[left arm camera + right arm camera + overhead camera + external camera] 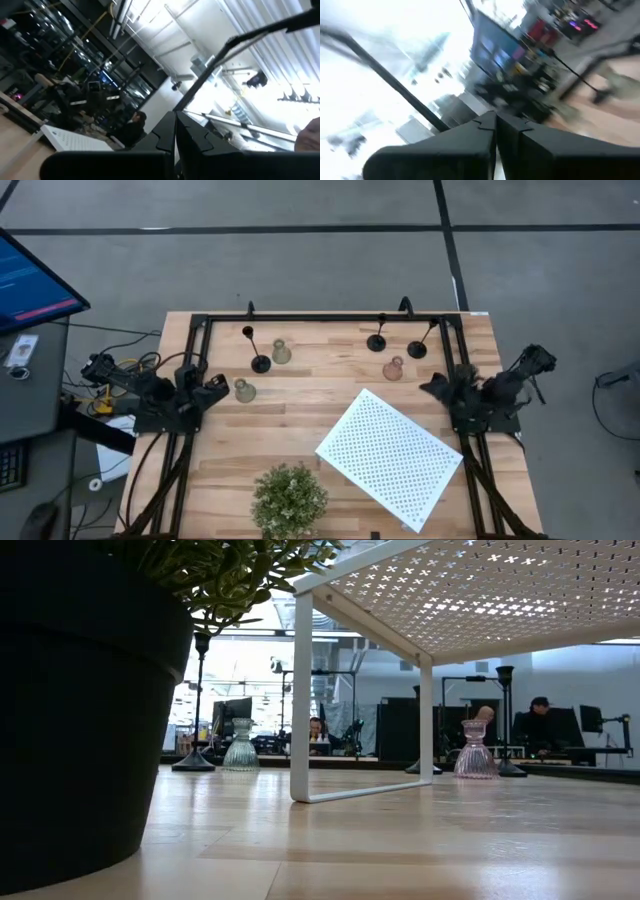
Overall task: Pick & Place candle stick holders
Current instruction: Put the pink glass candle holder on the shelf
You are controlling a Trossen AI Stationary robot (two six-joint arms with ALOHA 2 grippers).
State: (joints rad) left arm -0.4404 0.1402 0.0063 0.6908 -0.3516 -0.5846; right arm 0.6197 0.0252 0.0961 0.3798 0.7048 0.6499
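Observation:
Three black candle stick holders stand on their round bases on the table's far half: one at the left (259,362) and two at the right (376,341) (417,348). Three squat pale ones stand upright: greenish (281,353), beige (244,390) and pinkish (393,369). The low view shows the greenish one (240,746) and the pinkish one (474,751). My left gripper (222,387) is shut and empty at the table's left side, just left of the beige holder. My right gripper (428,387) is shut and empty at the right side, near the pinkish holder.
A white perforated board (390,458) stands on legs over the near right part of the table. A bushy green potted plant (290,498) stands at the near edge. A black frame (320,317) runs along the far edge and both sides. People sit in the room beyond.

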